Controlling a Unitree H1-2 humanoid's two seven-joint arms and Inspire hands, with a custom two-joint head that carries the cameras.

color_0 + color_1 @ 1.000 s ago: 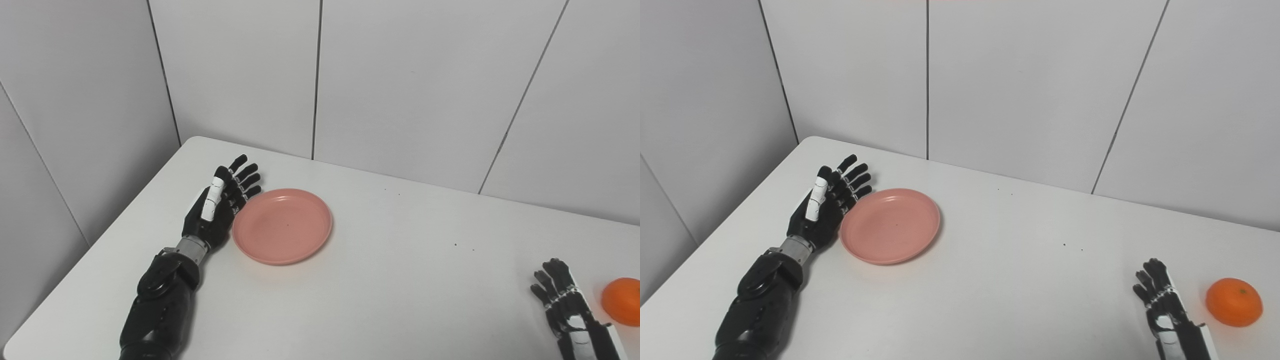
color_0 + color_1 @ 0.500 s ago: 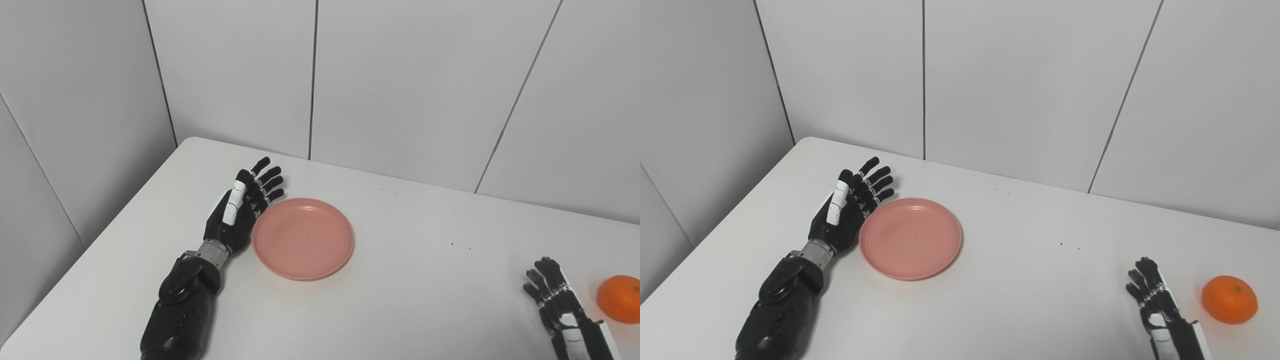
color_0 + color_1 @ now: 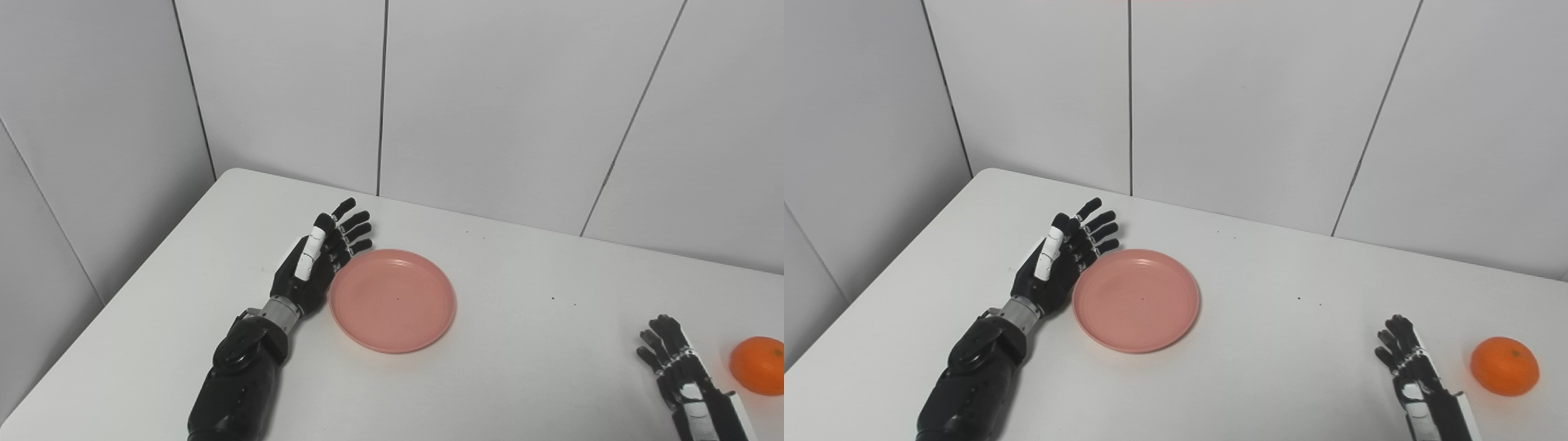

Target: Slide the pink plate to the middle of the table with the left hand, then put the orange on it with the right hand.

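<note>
Two steps make up the task; neither is complete. The pink plate (image 3: 1137,299) lies left of the table's (image 3: 1262,367) middle, empty. The left hand (image 3: 1062,260) stands edge-on beside it, fingers spread and holding nothing, its palm against the plate's left rim, placed to push the plate rightward. The orange (image 3: 1503,366) rests near the right table edge, well apart from the plate. The right hand (image 3: 1415,376) lies just beside the orange, not touching it, fingers apart and empty. Remaining: finish the slide, then grasp and place the orange.
</note>
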